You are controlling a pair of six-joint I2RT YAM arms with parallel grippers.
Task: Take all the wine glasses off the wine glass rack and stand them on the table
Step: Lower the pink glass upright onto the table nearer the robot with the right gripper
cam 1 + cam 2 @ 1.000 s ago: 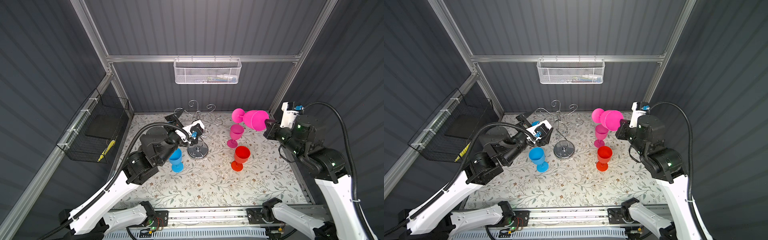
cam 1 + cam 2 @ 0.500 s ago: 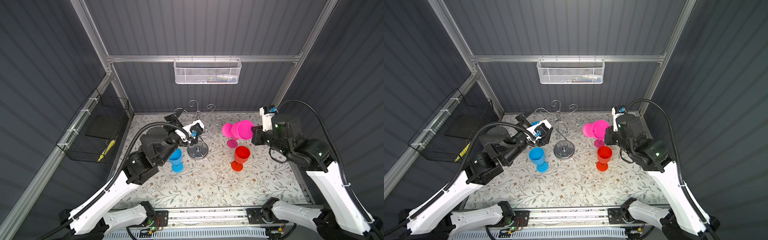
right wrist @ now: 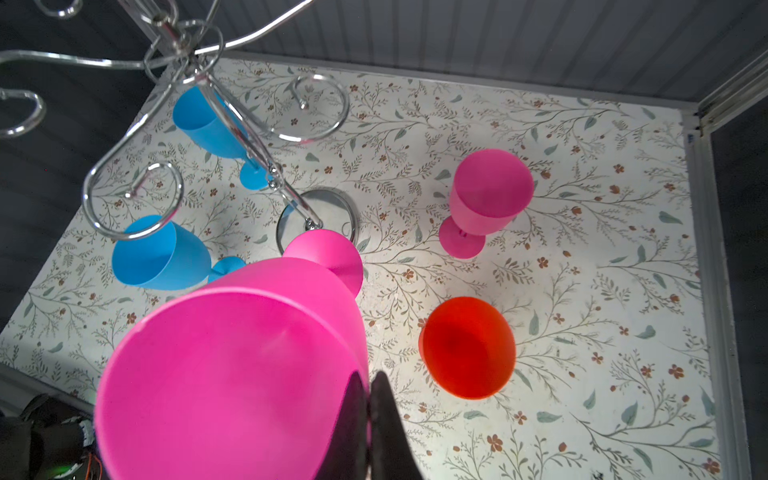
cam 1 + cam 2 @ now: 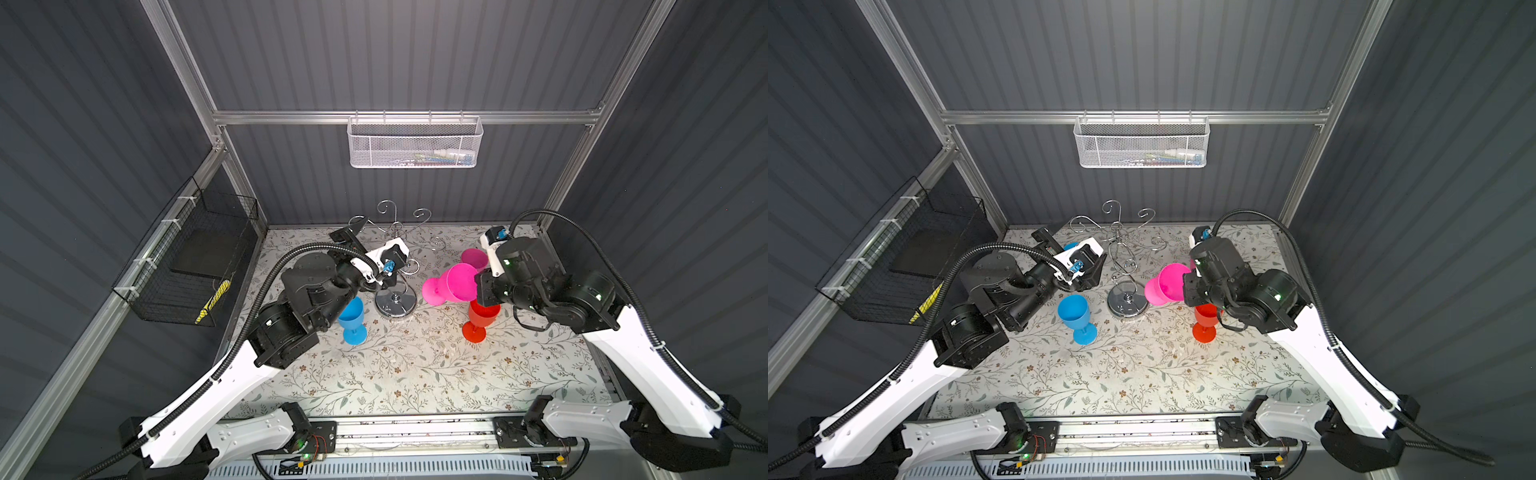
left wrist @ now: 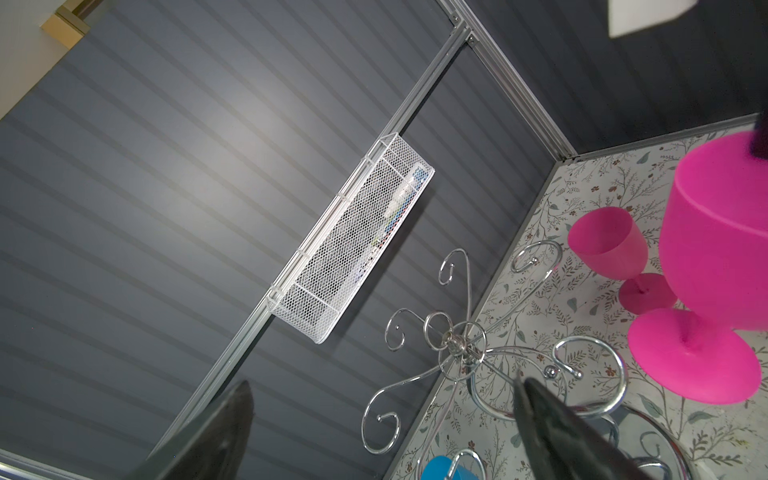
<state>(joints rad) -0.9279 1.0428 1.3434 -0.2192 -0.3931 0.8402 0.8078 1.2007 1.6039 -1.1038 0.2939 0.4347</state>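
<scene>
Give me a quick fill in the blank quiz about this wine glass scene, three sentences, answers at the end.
1. The right gripper is shut on the rim of a ____ wine glass.
2. The glass standing below it is ____.
3. The chrome wine glass rack has ____ glasses hanging on it.

Missing words: pink; red; no

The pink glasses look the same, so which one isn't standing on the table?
The bigger-looking pink glass, tipped over in the air. The right gripper pinches its rim, foot pointing at the rack. The other pink glass stands upright on the table.
</scene>
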